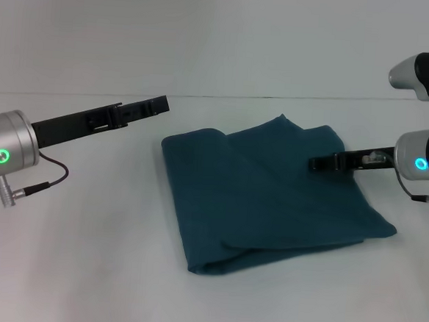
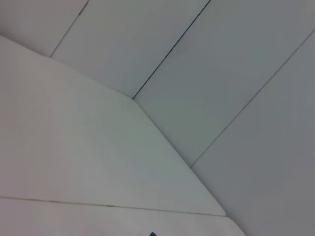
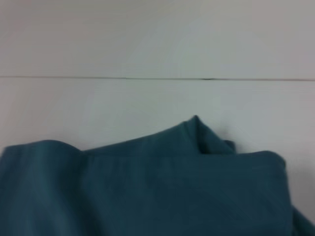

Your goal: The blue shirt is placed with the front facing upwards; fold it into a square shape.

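The blue shirt (image 1: 270, 202) lies on the white table, folded into a rough rectangle of several layers, with no lettering showing. A folded corner sticks up at its far edge (image 3: 197, 129). My right gripper (image 1: 317, 165) reaches in from the right, low over the right part of the shirt; whether it touches the cloth is unclear. My left gripper (image 1: 159, 105) hangs in the air to the left of the shirt, beyond its far left corner and apart from it. In the left wrist view only a tiny blue tip of the shirt (image 2: 152, 234) shows.
The white table (image 1: 83, 255) spreads around the shirt, and its far edge (image 1: 226, 97) meets a pale wall. A thin cable (image 1: 47, 182) hangs from the left arm.
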Tool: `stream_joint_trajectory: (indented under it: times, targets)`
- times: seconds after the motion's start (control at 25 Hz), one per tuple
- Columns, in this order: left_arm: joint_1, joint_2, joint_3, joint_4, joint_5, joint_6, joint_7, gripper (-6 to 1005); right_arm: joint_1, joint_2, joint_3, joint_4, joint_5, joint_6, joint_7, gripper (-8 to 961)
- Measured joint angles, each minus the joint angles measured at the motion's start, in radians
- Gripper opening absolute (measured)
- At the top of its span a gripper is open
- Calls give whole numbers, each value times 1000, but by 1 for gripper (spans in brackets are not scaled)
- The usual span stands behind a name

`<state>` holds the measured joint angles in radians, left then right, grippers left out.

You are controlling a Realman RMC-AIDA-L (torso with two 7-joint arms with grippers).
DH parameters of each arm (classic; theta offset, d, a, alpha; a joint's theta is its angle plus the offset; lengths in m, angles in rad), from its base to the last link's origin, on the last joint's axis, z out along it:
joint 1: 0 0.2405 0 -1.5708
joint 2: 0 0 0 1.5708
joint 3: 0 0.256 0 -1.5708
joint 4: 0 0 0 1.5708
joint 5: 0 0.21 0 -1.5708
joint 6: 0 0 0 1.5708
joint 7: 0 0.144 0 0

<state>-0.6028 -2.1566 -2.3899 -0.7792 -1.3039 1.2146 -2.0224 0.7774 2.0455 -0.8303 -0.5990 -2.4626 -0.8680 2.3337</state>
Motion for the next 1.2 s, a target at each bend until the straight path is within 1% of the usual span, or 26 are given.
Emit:
stream_joint_trajectory:
  times: [0.24,0.44,0.56,0.72,0.88,0.96,1.08,1.12,1.2]
  targets:
    - [0,0,0,0,0,0,4,782,-1,0,0,3,-20,56,-1,715]
    - [0,1,0,0,0,-5,7,782,0,1,6,-62,10,52,-40,716]
    - [1,3,0,0,0,-6,13,782,-2,1,8,-112,102,33,-128,716]
    - [1,3,-3,0,0,-9,39,782,-14,-2,11,-149,251,15,-247,715]
    - [2,2,-40,0,0,-10,105,781,-36,-11,15,-154,405,-25,-395,717]
    - [2,4,-57,0,0,-7,118,781,-57,-18,16,-154,491,-59,-475,719]
    - [2,13,-68,2,0,-2,122,781,-92,-28,29,-154,597,-130,-600,721]
    - [2,18,-70,3,0,-1,133,781,-103,-29,36,-154,628,-157,-640,722]
    - [3,18,-73,3,0,0,154,781,-128,-32,58,-154,682,-193,-705,723]
